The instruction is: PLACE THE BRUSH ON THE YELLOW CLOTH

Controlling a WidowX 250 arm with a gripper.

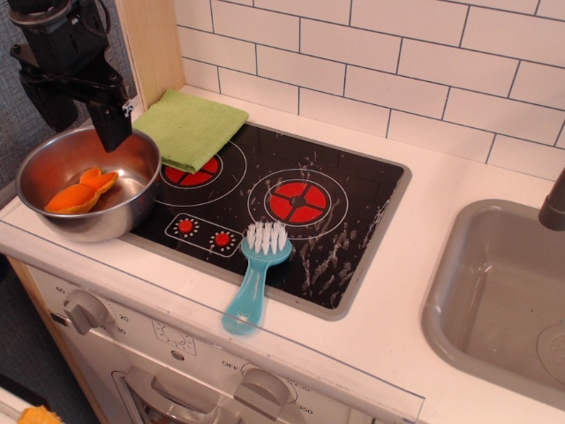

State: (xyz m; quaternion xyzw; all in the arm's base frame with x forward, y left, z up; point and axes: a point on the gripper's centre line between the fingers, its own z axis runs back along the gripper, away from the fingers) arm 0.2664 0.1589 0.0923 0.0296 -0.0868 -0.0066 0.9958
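Observation:
The light-blue brush (253, 279) lies at the front edge of the black cooktop (353, 221), white bristles pointing back, handle over the white counter. The yellow-green cloth (189, 127) lies folded at the cooktop's back left corner, partly over the left burner. My black gripper (79, 119) hangs at the far left above the steel bowl (53, 163), well away from the brush and just left of the cloth. Its fingers (111, 128) stand apart and hold nothing.
The steel bowl holds an orange item (81, 192). A grey sink (499, 296) is at the right with a dark faucet (553, 205). A white tiled wall runs along the back; a wooden panel (150, 44) stands at the back left. Oven knobs (84, 311) line the front.

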